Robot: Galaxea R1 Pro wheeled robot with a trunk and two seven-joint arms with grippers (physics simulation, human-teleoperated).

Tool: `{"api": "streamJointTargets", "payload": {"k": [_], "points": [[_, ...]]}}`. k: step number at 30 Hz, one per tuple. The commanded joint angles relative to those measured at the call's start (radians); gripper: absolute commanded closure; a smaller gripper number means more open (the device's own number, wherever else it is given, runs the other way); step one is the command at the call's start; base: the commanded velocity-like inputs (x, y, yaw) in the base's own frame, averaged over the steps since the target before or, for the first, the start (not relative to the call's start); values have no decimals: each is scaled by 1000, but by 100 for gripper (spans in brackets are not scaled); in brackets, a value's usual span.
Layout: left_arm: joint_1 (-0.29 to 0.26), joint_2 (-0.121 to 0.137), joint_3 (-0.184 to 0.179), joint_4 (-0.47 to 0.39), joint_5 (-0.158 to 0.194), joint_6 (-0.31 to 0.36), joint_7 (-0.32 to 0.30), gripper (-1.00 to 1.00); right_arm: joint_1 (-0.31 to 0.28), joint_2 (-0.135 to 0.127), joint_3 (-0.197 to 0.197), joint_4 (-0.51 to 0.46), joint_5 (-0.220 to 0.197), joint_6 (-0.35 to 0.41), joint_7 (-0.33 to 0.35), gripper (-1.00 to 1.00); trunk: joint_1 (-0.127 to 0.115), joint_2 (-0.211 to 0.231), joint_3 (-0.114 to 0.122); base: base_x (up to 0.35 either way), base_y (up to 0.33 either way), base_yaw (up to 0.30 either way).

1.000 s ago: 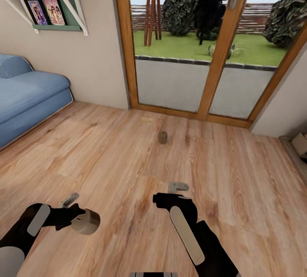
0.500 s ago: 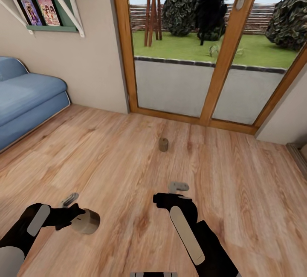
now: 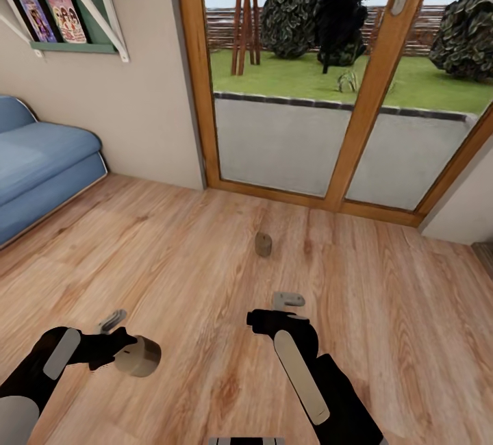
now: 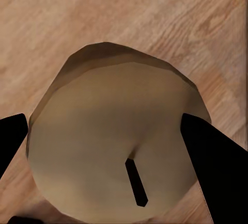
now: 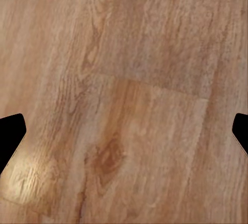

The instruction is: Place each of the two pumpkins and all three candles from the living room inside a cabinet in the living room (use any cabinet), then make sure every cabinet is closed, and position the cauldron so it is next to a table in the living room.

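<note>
Left gripper point(image 3: 130, 346): jaws pinching a candle point(image 4: 116, 141), held low over the floor point(image 3: 383, 308).
Right gripper point(image 3: 287, 300): jaws spread, nothing between them, bare boards beneath.
Second candle point(image 3: 263, 244): upright on the floor farther ahead, near the glass door point(image 3: 287, 89).
Progress: early, I judge; one candle in hand, one waiting, nothing stored.
Containers: no cabinet visible here.

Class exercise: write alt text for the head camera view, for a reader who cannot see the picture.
The robot's left gripper holds a beige candle low over a wooden floor, while the right gripper is open and empty. A second candle stands on the floor ahead, before a wood-framed glass door onto a garden; a blue sofa sits at left.
</note>
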Motion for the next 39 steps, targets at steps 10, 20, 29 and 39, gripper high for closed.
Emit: {"api": "streamJointTargets", "payload": {"k": [10, 20, 29, 39], "points": [[8, 83, 75, 0, 16, 60, -227, 100, 0, 0, -114, 0, -2, 1, 4, -100, 0, 0, 0, 287, 56, 0], [15, 184, 109, 14, 10, 88, -737, 100, 0, 0, -258, 60, 3, -2, 198, -100, 0, 0, 0, 309, 82, 0], [15, 190, 108, 15, 7, 85, -777, 100, -4, 0, -262, 182, 16, -101, 213, -100, 0, 0, 0, 315, 43, 0], [15, 185, 105, 15, 6, 80, -773, 100, -19, 0, -265, 231, 17, -99, 147, -100, 0, 0, 0, 322, 1, 0]]}}
